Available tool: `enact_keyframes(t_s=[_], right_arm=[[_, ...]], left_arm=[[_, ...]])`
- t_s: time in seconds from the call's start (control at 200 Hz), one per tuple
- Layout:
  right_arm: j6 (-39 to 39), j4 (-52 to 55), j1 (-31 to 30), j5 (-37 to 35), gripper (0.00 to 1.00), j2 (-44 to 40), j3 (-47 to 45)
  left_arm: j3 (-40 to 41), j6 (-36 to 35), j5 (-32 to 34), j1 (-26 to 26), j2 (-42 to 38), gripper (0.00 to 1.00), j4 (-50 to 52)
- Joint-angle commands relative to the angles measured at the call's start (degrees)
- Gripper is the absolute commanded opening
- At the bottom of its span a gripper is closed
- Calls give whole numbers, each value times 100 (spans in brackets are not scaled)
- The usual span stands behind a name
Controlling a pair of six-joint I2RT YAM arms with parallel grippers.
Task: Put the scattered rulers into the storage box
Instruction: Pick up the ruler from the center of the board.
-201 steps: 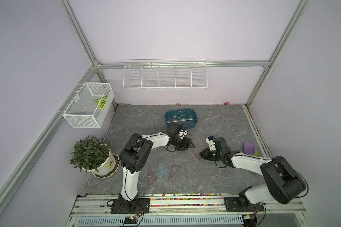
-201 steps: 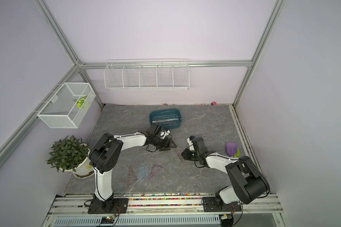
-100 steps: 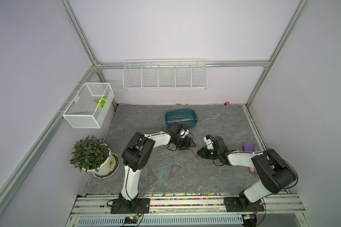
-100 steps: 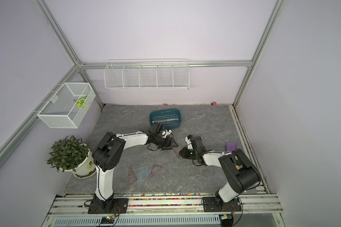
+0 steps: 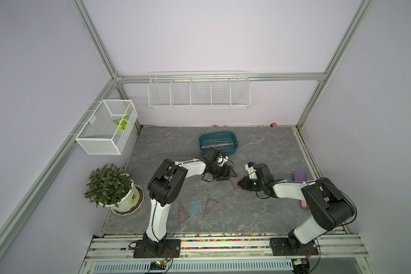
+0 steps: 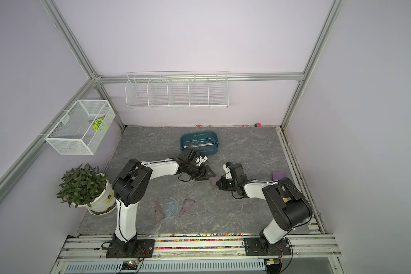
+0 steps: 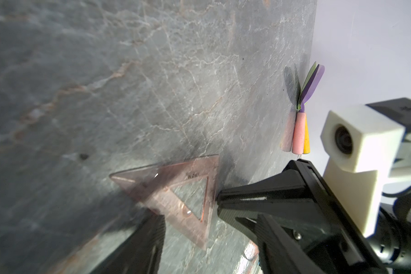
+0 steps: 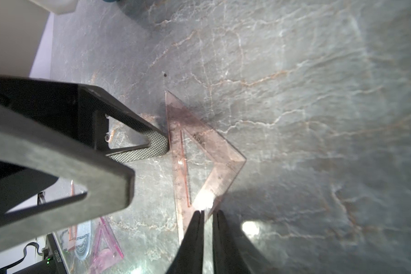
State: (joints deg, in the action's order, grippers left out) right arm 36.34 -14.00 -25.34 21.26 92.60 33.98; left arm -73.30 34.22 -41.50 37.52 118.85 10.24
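On the table (image 5: 259,147): four rulers (image 5: 195,208), one box (image 5: 230,151).

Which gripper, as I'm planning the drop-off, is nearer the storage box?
Left. The left gripper sits just short of the storage box's near wall; the right gripper is farther from it, off to the right.

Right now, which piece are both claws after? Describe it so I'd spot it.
On the grey table, find the teal storage box, then the spot nearer the robot bases where the left gripper and right gripper almost meet. Between their tips is a brownish-pink see-through triangle; unlike the other two triangles flanking the bluish protractor, it alone has grippers at it.
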Motion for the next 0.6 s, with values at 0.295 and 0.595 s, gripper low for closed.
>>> enact_keyframes(t_s=[0.295, 0.595], right_arm=[[-61, 213, 32, -122, 11, -170, 166], [-69, 189, -6, -75, 11, -26, 293]], left_arm=[[378, 63, 617, -95, 282, 66, 499], [422, 86, 634, -104, 266, 66, 479]])
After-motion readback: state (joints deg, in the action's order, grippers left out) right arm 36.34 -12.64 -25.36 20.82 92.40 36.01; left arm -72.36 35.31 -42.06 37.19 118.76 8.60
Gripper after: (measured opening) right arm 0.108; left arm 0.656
